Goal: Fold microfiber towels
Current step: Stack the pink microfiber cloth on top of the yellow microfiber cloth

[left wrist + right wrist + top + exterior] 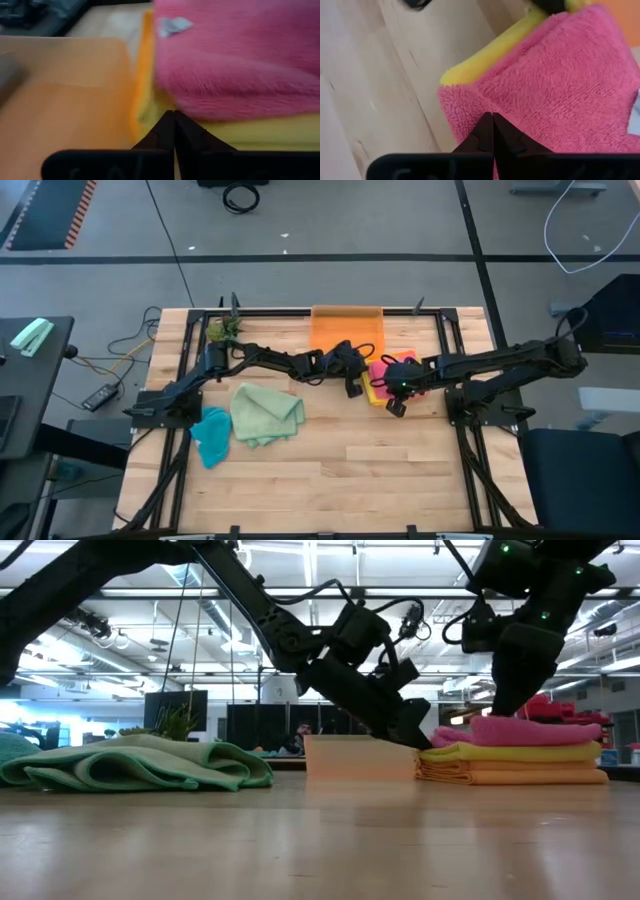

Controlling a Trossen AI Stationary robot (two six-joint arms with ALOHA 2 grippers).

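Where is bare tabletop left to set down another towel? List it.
Free: the wooden table front, below the crumpled sage green towel and teal towel. Crowded: back centre, around the translucent orange bin and the pink-yellow-orange folded stack, where both claws meet.

In the high view, the right gripper [396,406] and its arm covered much of the pink towel [384,368] right of centre, and the yellow towel [372,392] beneath showed only as a thin edge. The orange bin [345,332] at upper centre was partly hidden by the left arm. In the low view, the left gripper [418,738] hid the stack's near end at centre right. In the left wrist view, the pink towel [240,55] was blurred and cut off at the right edge, and its white tag [172,25] was unreadable.
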